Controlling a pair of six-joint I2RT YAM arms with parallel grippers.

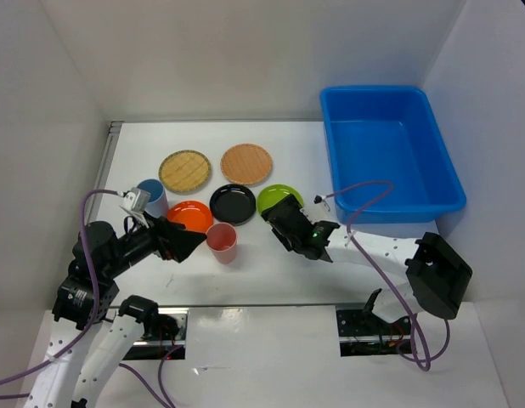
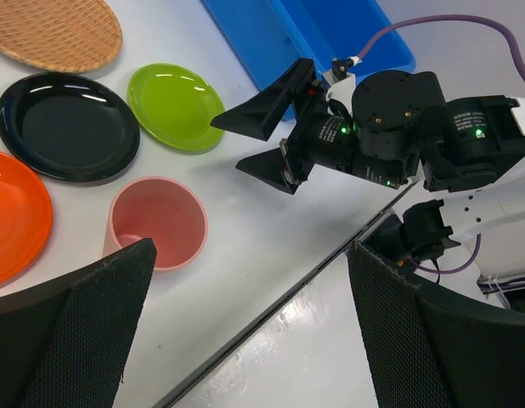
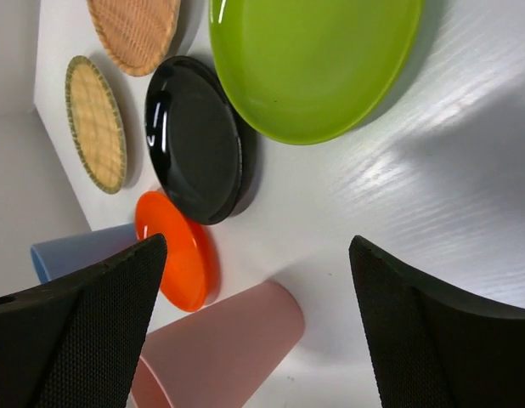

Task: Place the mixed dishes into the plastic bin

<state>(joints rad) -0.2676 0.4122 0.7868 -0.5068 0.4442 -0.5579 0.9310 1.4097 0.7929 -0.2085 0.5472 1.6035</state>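
All the dishes stand on the white table. In the top view there are two tan woven plates point(image 1: 185, 171) point(image 1: 245, 163), a black plate point(image 1: 233, 203), a lime green plate point(image 1: 278, 198), an orange plate point(image 1: 188, 214), a blue cup point(image 1: 152, 197) and a pink cup point(image 1: 222, 242). The blue bin point(image 1: 381, 144) at the far right holds nothing. My left gripper point(image 1: 188, 244) is open and empty just left of the pink cup point(image 2: 156, 223). My right gripper point(image 1: 275, 223) is open and empty, low over the table near the lime plate point(image 3: 313, 59) and facing the pink cup point(image 3: 220, 348).
White walls enclose the table on the left, back and right. The two grippers face each other across the pink cup; the right gripper point(image 2: 262, 140) shows in the left wrist view. A purple cable point(image 1: 364, 191) loops beside the bin's near rim.
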